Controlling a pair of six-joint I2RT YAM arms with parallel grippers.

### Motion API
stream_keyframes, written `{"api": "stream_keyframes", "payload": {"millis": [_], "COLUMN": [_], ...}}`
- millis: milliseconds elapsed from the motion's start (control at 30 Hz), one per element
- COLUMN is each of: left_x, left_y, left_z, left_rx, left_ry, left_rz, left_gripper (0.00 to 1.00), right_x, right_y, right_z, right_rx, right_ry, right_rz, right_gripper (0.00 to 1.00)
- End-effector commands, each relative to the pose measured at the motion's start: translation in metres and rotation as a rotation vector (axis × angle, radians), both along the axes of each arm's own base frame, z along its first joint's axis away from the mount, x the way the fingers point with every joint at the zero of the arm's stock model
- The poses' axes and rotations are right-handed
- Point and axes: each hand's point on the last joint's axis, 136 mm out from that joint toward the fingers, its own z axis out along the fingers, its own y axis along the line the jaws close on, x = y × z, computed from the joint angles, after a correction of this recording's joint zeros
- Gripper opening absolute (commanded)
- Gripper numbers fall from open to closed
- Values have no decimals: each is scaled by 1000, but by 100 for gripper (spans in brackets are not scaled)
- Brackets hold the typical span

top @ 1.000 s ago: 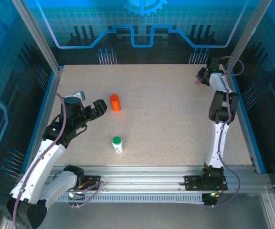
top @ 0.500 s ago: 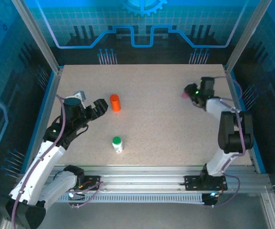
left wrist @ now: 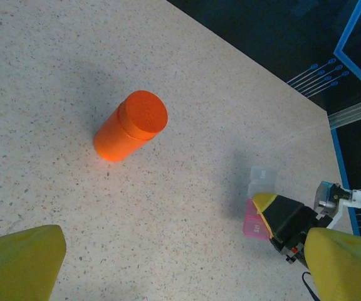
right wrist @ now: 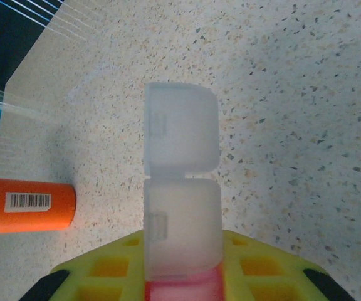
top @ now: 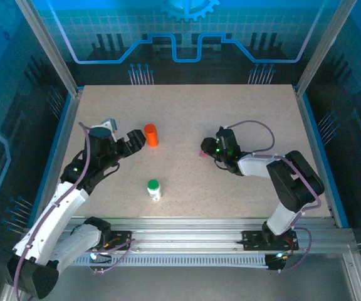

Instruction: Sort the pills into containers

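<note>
My right gripper (top: 209,150) is shut on a small clear, pink-tinted container (right wrist: 182,200) with hinged lids, held low over the middle of the table (top: 243,113). Its pink end (left wrist: 254,224) sits between my yellow fingers (right wrist: 105,263). The orange bottle (top: 150,135) stands upright to the left of it and is also seen as the orange bottle (right wrist: 27,205). My left gripper (top: 129,143) is open just left of the orange bottle (left wrist: 130,125), with nothing between its fingers (left wrist: 17,260). The white bottle with a green cap (top: 153,189) stands nearer the front. The pills are out of view.
Blue raised edges and metal posts (top: 68,94) border the table on the left and right. The speckled surface between the orange bottle and the held container is bare.
My right arm has swung from the far right corner to the table's middle, carrying the pink-tinted container leftward. The left arm has barely shifted.
</note>
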Motion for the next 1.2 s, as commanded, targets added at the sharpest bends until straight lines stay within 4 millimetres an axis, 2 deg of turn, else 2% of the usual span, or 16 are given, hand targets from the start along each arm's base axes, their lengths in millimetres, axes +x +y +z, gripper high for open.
{"api": "stream_keyframes", "payload": {"millis": [0,133,233,433,667,733,867,967,1100,1167], "left_x": [5,8,10,13,14,14,15,18,22,22], "left_y": [-6,-12,-16,-23,-29,-30,-36,-46,-47,-44], "left_z": [0,-8,-11,-18,-21,-22,-24,-28,-30,-26], "left_rx": [-4,18,46,103,153,161,180,205,241,254], "left_ry": [-4,13,22,39,46,46,58,85,102,87], "left_rz": [2,-12,-26,-46,-58,-62,-94,-147,-149,-139], "left_gripper": [99,99,99,99,99,99,99,91,89,89], "right_x": [19,17,8,-10,-30,-33,-32,-30,-8,2], "right_y": [10,19,16,7,-10,-11,-10,-14,-7,-3], "right_z": [12,2,-6,-23,-31,-25,3,29,59,63], "right_rx": [27,38,28,33,24,5,-117,-245,-415,-483], "right_ry": [-74,-62,-55,-15,5,-7,-34,-57,-66,-40], "right_rz": [-60,-59,-90,-111,-115,-80,28,88,204,251], "right_gripper": [24,25,29,45,44,43,42,41,43,46]}}
